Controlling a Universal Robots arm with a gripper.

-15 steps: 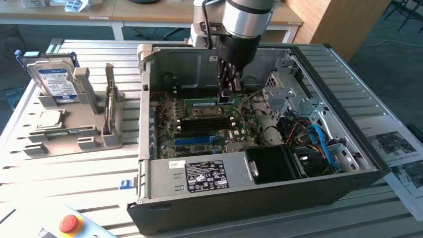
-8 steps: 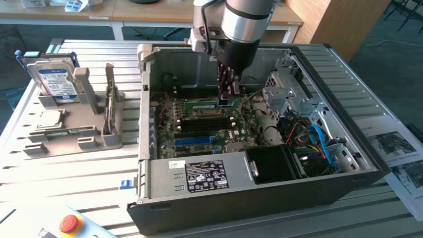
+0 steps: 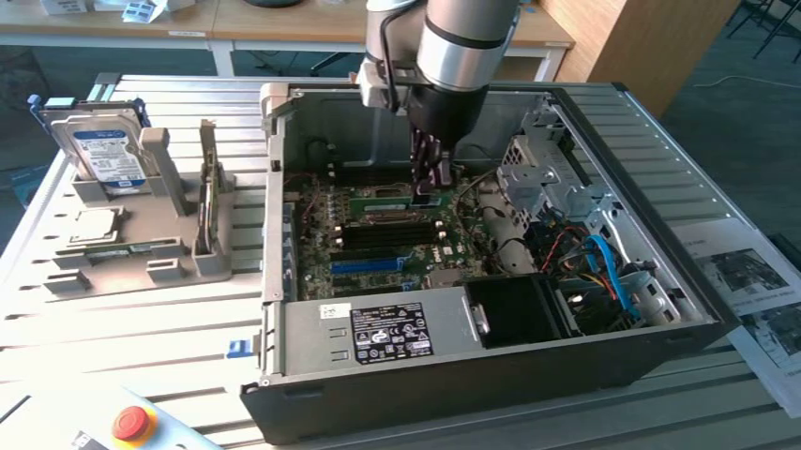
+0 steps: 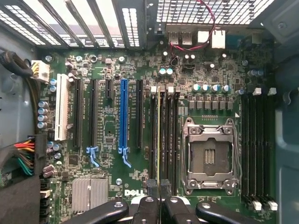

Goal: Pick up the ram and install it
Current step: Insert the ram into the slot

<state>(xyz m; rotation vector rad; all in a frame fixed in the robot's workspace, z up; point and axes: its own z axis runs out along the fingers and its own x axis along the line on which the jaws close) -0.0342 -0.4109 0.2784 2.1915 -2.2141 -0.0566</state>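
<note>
Exterior view: desk [image 3: 126, 337] carries open computer case [image 3: 476, 370]; arm [image 3: 457, 47] reaches inside. Tool [image 3: 427, 186] clenched on the ram [image 4: 159, 135], held edge-on at the memory slots [image 4: 169, 140] beside the processor socket [image 4: 209, 156]. Installation step judged in hand; seating demands square alignment and even pressure.

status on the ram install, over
Pincer shut on the ram. Ram edge-on among the memory slots beside the cpu socket; seated or not, cannot tell. Nothing blocking the slots.

Green ram [image 4: 159, 135], black slot [image 4: 124, 116].
</note>
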